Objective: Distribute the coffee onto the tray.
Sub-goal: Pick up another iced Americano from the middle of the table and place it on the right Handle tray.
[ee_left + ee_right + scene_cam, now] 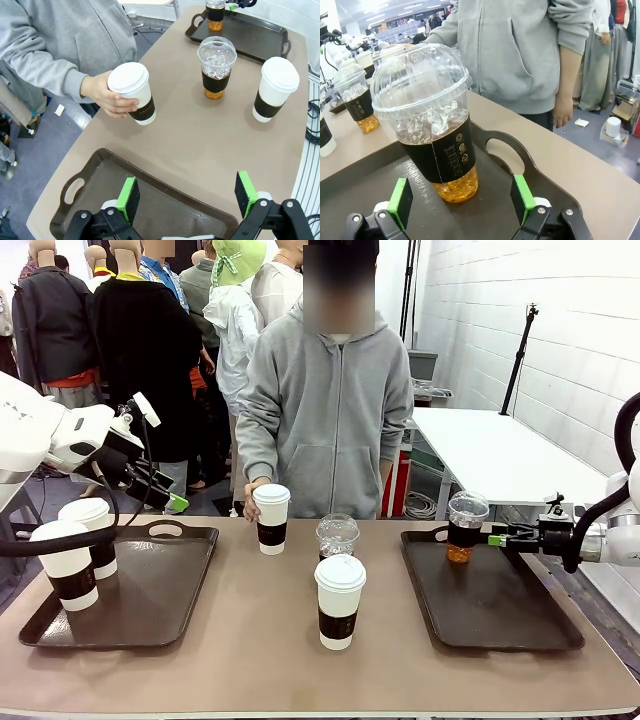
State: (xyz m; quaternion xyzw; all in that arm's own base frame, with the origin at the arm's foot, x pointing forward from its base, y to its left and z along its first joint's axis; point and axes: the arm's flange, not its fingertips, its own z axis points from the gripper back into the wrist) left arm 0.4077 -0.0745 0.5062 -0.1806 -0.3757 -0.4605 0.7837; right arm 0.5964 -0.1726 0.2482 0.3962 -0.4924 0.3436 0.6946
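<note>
Now, on the right tray (500,620), just beyond the wide-spread right gripper (461,197), untouched: an iced cup (437,125). Probably top-heavy, thin-walled, easily crushed, with a pop-off dome lid (420,75). Wet sides likely slippery. Best pinched gently at the dark sleeve (445,155), low down. Left gripper (187,195) spread too, empty, over the left tray (100,180).
</note>
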